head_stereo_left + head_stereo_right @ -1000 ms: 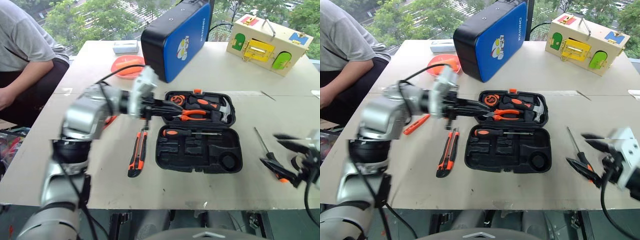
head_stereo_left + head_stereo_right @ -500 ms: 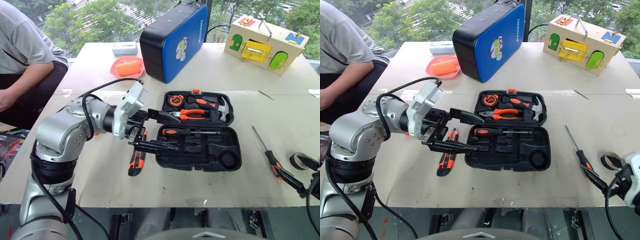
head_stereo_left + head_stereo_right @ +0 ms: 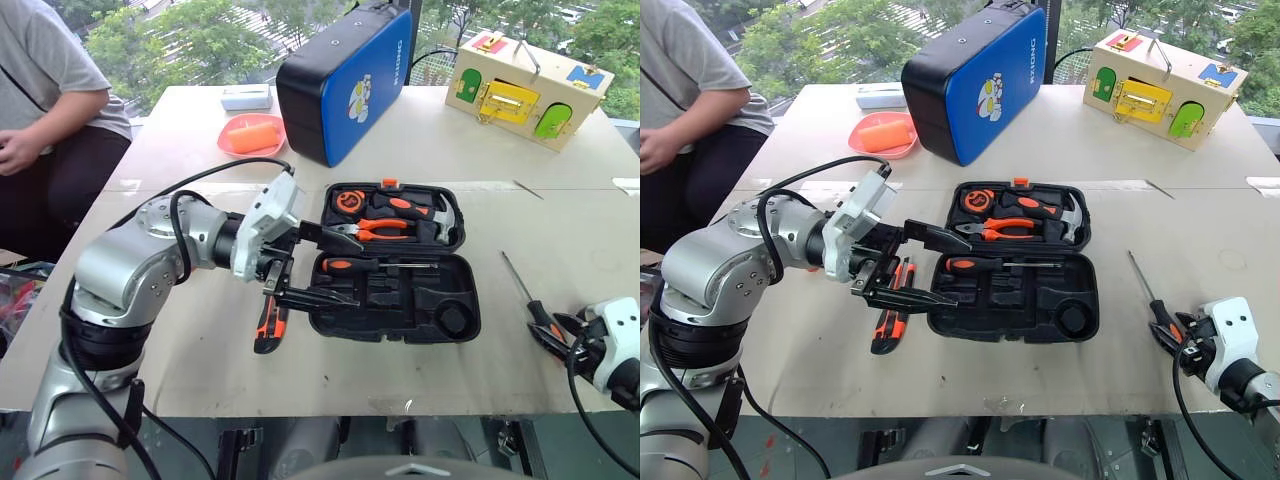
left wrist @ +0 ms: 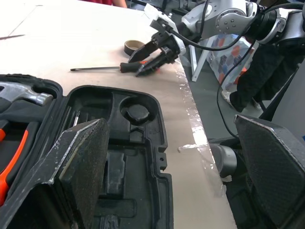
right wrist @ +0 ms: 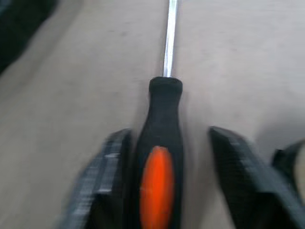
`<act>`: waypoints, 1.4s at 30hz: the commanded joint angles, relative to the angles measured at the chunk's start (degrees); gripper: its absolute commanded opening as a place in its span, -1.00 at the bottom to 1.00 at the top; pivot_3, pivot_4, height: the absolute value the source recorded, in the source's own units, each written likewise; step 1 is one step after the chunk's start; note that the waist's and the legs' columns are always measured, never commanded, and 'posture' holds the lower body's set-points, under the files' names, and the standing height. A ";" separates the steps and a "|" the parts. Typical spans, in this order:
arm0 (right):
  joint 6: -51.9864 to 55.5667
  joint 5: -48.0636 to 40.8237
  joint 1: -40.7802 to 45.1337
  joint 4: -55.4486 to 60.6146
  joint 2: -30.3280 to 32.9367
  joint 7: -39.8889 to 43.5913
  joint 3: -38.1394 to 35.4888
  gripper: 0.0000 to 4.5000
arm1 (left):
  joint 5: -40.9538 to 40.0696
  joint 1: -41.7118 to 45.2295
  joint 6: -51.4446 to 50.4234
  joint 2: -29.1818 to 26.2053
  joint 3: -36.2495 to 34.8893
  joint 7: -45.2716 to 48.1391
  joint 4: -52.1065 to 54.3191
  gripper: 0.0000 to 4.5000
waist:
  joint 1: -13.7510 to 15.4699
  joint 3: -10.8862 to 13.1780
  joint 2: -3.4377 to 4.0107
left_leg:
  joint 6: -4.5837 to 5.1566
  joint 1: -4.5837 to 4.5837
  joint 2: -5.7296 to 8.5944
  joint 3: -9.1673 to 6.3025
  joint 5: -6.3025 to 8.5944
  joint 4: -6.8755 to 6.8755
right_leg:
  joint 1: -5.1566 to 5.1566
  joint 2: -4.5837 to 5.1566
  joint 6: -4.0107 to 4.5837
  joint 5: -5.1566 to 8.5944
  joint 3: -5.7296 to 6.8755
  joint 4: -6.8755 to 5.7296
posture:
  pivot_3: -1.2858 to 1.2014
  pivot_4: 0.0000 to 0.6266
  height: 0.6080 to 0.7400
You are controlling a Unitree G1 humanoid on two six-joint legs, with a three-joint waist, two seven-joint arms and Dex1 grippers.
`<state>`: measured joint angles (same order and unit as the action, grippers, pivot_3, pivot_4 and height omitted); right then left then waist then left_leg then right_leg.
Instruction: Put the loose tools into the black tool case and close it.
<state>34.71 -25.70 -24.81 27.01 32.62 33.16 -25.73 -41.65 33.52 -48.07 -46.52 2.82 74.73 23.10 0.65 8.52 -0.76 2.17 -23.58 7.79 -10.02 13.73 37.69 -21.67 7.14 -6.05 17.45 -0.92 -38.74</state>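
right gripper [image 5: 164, 186] astride screwdriver [image 5: 161, 143], left gripper [image 3: 925, 268] spread over tool case [image 3: 1040, 310]

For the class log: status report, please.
Left tool open over open black plastic tool case. Right tool straddling black-and-orange-handled screwdriver, one finger apart.

We see a blue-and-black case [image 3: 345, 75] standing on edge on the pale table [image 3: 200, 330]. Just left of the case lies an orange dish [image 3: 255, 133], with a small grey box [image 3: 249, 96] behind it. Right of the case sits a wooden latch box [image 3: 523, 88]. Far left of the case, 1 person [image 3: 55, 110] sits.
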 commanded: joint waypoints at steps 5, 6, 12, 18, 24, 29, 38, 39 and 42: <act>1.16 -5.38 4.21 4.83 2.82 2.26 -3.21 -0.76 | -0.17 -1.65 2.84 -4.50 -1.49 3.22 0.03 1.00 | -0.14 0.04 0.07 | -0.01 0.01 -0.02 0.08 0.00 -0.03 | -0.01 -0.02 0.01 -0.01 -0.07 0.00 | 0.03 -0.52 0.93; 0.75 -6.51 6.34 5.72 5.44 5.07 -2.74 -0.76 | 0.15 -2.34 3.26 -5.67 -1.70 3.94 -0.26 1.00 | -0.29 0.09 0.15 | 0.00 0.02 -0.02 0.14 0.00 -0.02 | -0.02 -0.02 0.01 -0.01 -0.12 -0.01 | 0.03 -0.52 0.93; -1.67 -9.55 26.52 2.84 19.98 25.19 11.66 -0.76 | 1.46 -7.32 5.76 -9.55 -3.39 4.17 -0.97 1.00 | -1.65 0.23 0.29 | 0.01 0.15 -0.10 0.23 0.00 -0.33 | -0.01 -0.04 0.01 -0.01 -0.12 0.08 | 0.03 -0.52 0.93; -3.64 2.49 51.63 -10.73 16.20 34.21 37.13 -0.76 | 2.93 -10.81 7.38 -9.33 -4.39 -0.03 1.09 1.00 | -1.86 0.29 0.12 | -0.01 -0.19 -0.14 0.05 0.00 -0.29 | -0.04 -0.03 0.00 -0.04 0.12 0.74 | 0.03 -0.52 0.93; -8.40 9.34 55.63 -17.44 13.89 36.89 44.15 -0.76 | 2.24 -11.80 7.19 -9.85 -5.34 -2.08 2.17 1.00 | -1.08 0.28 0.05 | -0.01 -0.26 -0.13 -0.03 0.00 -0.33 | -0.13 -0.03 -0.02 -0.10 0.10 0.75 | 0.03 -0.52 0.93; -9.95 11.93 56.27 -19.16 11.74 36.14 45.36 -0.76 | 2.87 -12.04 8.09 -10.34 -5.30 -2.41 1.69 1.00 | -1.71 0.27 0.06 | -0.02 -0.18 -0.14 0.06 -0.01 -0.31 | -0.11 -0.03 -0.01 -0.11 0.03 0.61 | 0.03 -0.52 0.93; -10.79 14.57 56.94 -19.96 10.57 36.82 45.14 -0.76 | 3.13 -11.32 8.51 -9.96 -4.85 -2.68 1.31 1.00 | -1.49 0.27 0.06 | -0.05 -0.15 -0.14 0.07 -0.03 -0.29 | -0.18 -0.09 0.00 -0.11 0.01 0.48 | 0.03 -0.52 0.93; -11.07 14.45 56.93 -19.77 10.51 36.82 44.83 -0.30 | 3.16 -11.33 8.53 -9.96 -4.87 -2.69 1.30 1.00 | -1.51 0.27 0.06 | -0.05 -0.15 -0.14 0.07 -0.03 -0.29 | -0.17 -0.09 0.00 -0.11 0.00 0.47 | 0.03 -0.52 0.93; -10.26 13.05 57.33 -18.24 10.41 37.03 43.61 0.25 | 3.42 -11.46 8.86 -10.09 -4.95 -2.52 1.08 1.00 | -1.54 0.27 0.07 | -0.06 -0.15 -0.14 0.07 -0.03 -0.28 | -0.17 -0.09 0.00 -0.11 0.00 0.46 | 0.03 -0.52 0.93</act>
<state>24.59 -11.54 31.71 6.37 42.97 69.70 20.11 -38.33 21.66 -40.52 -56.00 -0.77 72.21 23.59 -0.89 8.80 -0.69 2.12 -23.74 7.65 -9.95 13.69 37.41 -21.84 7.05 -6.05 17.34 -0.93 -38.29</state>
